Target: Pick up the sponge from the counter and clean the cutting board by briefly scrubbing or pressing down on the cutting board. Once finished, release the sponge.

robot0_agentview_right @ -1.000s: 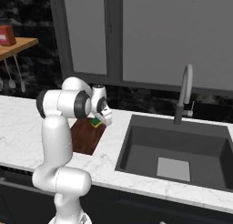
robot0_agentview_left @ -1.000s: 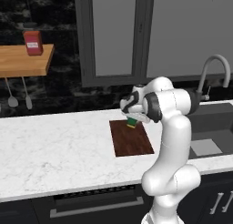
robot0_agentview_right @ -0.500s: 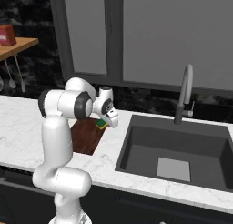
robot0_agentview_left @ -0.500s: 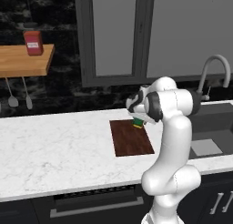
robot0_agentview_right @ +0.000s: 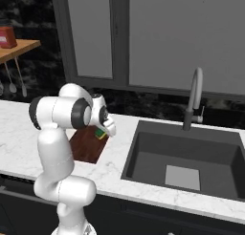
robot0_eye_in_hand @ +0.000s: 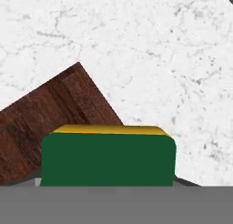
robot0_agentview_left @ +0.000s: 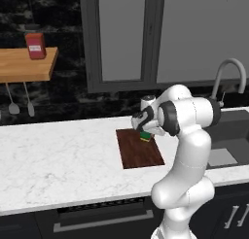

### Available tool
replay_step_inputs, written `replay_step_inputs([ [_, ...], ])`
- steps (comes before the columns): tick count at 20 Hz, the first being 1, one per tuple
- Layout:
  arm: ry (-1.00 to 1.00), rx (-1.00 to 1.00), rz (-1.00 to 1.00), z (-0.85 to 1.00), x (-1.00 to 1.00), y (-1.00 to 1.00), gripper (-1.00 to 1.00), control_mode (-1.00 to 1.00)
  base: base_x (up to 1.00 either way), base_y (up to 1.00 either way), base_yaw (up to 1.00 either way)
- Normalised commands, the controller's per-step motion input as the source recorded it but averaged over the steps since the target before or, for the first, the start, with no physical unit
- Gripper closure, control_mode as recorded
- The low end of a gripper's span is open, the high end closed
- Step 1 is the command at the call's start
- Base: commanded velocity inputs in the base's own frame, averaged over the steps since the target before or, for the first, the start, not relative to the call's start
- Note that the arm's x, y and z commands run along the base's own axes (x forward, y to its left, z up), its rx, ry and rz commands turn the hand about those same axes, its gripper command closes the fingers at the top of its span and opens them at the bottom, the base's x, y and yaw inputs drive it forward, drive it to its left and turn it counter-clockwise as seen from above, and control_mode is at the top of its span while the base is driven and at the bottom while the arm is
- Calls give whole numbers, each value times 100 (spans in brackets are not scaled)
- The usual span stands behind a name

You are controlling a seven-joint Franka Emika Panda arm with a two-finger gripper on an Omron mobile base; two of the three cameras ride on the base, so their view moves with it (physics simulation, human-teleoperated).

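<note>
My pincer (robot0_agentview_left: pixel 144 132): jaw state cannot tell. Sponge (robot0_eye_in_hand: pixel 108 158): at my tips, over board's (robot0_agentview_left: pixel 138 150) 1 o'clock corner; likely light, soft, squashy; best gripped across short sides.

— Where's your cutting board (robot0_agentview_left: pixel 139 149) sitting?
— Centre frame on the counter (robot0_agentview_left: pixel 58 155) in your left base view, sponge (robot0_agentview_left: pixel 145 135) over its far right corner, sink (robot0_agentview_right: pixel 184 155) off right.
— And the upper left?
— Shelf (robot0_agentview_left: pixel 26 64), box (robot0_agentview_left: pixel 35 45) on it.
</note>
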Motion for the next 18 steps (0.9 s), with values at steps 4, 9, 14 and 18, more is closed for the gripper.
replay_step_inputs([
  [4, -10, -21, 10, -42, -89, 72, 100, -100, 0, 0, 0],
  [9, -3, -6, 10, -52, -84, 39, 100, -100, 0, 0, 0],
  [14, -5, 7, 5, -71, -96, 36, 100, -100, 0, 0, 0],
  [18, -3, 11, 2, -71, -80, 45, 100, -100, 0, 0, 0],
])
